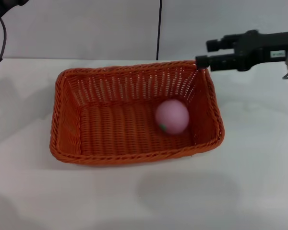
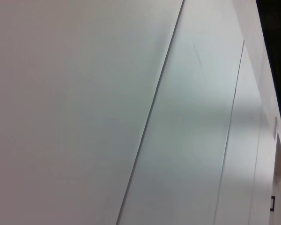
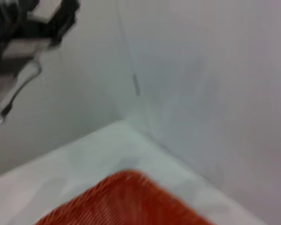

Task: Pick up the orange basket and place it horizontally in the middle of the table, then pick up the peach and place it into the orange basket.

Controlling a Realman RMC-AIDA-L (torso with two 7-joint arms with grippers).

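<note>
The orange basket (image 1: 134, 117) lies lengthwise across the middle of the white table (image 1: 259, 182). The pink peach (image 1: 172, 116) rests inside it, on the floor near the right end wall. My right gripper (image 1: 204, 52) hovers above the basket's far right corner, open and holding nothing. In the right wrist view only a stretch of the basket rim (image 3: 126, 197) shows. My left arm (image 1: 5, 5) is parked up at the far left, and its blurred dark end (image 3: 28, 33) shows in the right wrist view.
A pale wall with a dark vertical seam (image 1: 159, 28) stands behind the table. Bare white tabletop runs all around the basket. The left wrist view shows only wall panels (image 2: 131, 112).
</note>
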